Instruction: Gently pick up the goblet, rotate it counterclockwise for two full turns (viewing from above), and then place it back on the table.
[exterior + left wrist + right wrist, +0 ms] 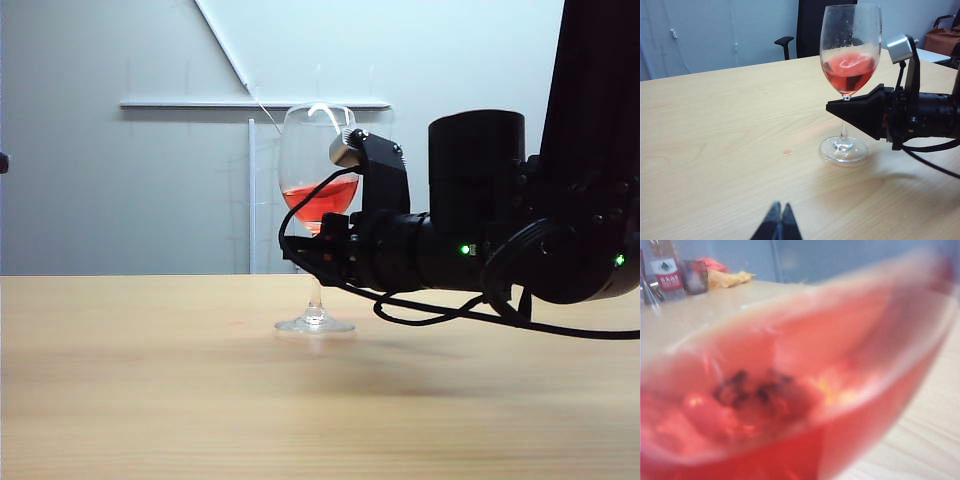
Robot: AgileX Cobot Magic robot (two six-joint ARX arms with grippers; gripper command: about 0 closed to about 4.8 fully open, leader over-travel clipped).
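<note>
The goblet (318, 150) is a clear stemmed glass with red liquid low in its bowl. It stands upright, its round foot (314, 323) at the surface of the beige table (150, 380). My right gripper (840, 106) reaches in level from the right and is shut on the thin stem just under the bowl. In the right wrist view the blurred red bowl (790, 390) fills the picture and hides the fingers. My left gripper (781, 210) hangs shut and empty over the table (715, 125), well short of the goblet (850, 45).
A black cable (450, 315) loops under the right arm close to the tabletop. A small red spot (787, 151) marks the table near the foot. An office chair (790, 40) stands beyond the far edge. A bottle (665, 270) and a cup (694, 276) sit far off.
</note>
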